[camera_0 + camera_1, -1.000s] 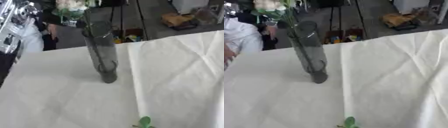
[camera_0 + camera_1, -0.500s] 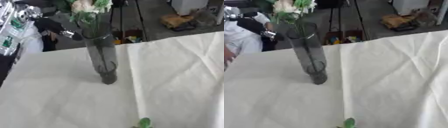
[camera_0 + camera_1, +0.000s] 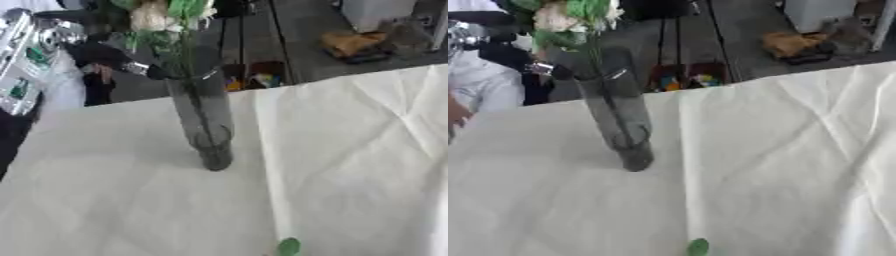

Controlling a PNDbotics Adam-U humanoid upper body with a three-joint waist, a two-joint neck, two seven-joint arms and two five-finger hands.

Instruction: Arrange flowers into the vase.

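A tall dark glass vase (image 3: 206, 125) stands upright on the white tablecloth (image 3: 350, 150), left of centre. A bunch of flowers (image 3: 157, 15), cream blooms with green leaves, sits over its mouth. The stems run down inside the glass. My left hand (image 3: 109, 54), black with silver joints, comes in from the upper left. Its fingers are curled round the stems just above the vase's rim. A small green leaf (image 3: 698, 247) lies on the cloth at the front edge. My right hand shows in neither view.
The table's far edge (image 3: 350, 75) runs slantwise behind the vase. Beyond it are a dark floor, tripod legs (image 3: 276, 30) and an orange object (image 3: 350, 42). A person in white (image 3: 483, 90) stands at the far left.
The flowers have come a little lower over the vase, and their stems were already inside it. My left hand moved down a little.
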